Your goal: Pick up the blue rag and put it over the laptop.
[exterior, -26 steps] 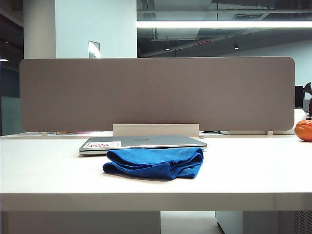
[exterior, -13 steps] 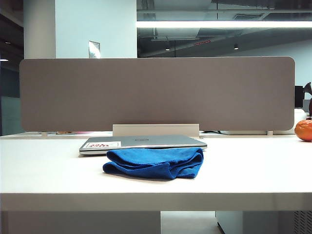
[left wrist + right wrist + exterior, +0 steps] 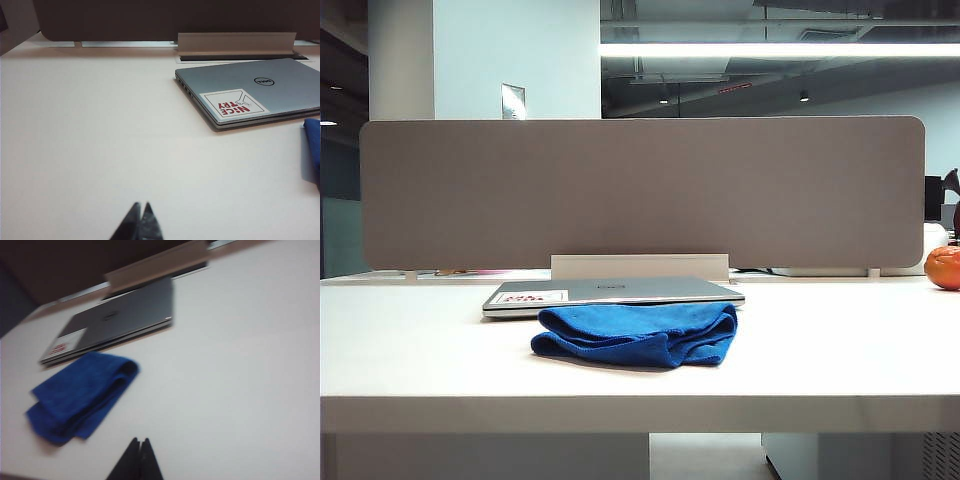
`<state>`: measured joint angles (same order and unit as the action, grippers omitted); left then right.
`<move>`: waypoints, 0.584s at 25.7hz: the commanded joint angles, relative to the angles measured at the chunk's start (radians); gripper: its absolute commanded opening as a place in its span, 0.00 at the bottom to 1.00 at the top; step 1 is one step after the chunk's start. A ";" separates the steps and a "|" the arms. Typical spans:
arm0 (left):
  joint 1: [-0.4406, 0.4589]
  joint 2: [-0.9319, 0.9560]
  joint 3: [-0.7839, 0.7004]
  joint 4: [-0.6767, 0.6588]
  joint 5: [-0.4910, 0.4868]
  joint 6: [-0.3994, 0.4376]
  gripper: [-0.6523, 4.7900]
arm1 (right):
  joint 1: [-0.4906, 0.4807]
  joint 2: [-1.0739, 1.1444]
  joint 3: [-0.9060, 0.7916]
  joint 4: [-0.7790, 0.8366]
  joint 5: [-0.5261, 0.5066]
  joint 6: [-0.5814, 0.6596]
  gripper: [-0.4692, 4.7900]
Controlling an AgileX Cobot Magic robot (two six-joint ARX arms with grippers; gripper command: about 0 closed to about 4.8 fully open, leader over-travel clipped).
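A white bench seen from the front, with a grey divider panel standing along its far edge. A closed silver-grey Dell laptop lies flat near the middle, lid down, with a white sticker in red print at one front corner. Just in front of it, and touching or nearly touching its front edge, lies the blue rag, a fuzzy royal-blue cloth folded over on itself in a loose bundle, narrower than the laptop. A long white bar stands behind the laptop at the foot of the panel. An orange round object sits at the far right edge.

Neither arm shows in the front view. In the left wrist view the left hand hangs low over bare bench, well apart from the laptop, its two dark fingertips pressed together and holding nothing. In the right wrist view, which is blurred and tilted, the right hand is likewise pinched closed and empty, near the rag but not touching it.

The rag rests untouched on the bench, so the pick-up appears not yet begun; the right hand looks better placed to take it, since the rag lies closer to it
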<state>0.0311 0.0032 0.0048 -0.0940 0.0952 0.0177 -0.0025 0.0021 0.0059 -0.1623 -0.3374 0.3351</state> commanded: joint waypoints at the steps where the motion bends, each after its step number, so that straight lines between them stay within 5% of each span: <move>1: 0.000 0.001 0.003 0.005 0.007 -0.008 0.11 | 0.001 -0.002 -0.004 0.039 -0.150 0.014 0.11; 6: 0.000 0.001 0.003 0.022 0.003 -0.043 0.11 | 0.002 -0.002 -0.004 0.043 -0.359 0.066 0.13; 11: 0.000 0.001 0.006 0.072 0.004 -0.151 0.11 | 0.002 -0.002 -0.004 0.044 -0.372 0.065 0.13; 15: 0.000 0.001 0.029 0.065 0.107 -0.175 0.11 | 0.002 -0.002 -0.004 0.043 -0.371 0.065 0.13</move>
<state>0.0311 0.0029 0.0231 -0.0402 0.1669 -0.1543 -0.0010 0.0021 0.0059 -0.1268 -0.7040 0.4000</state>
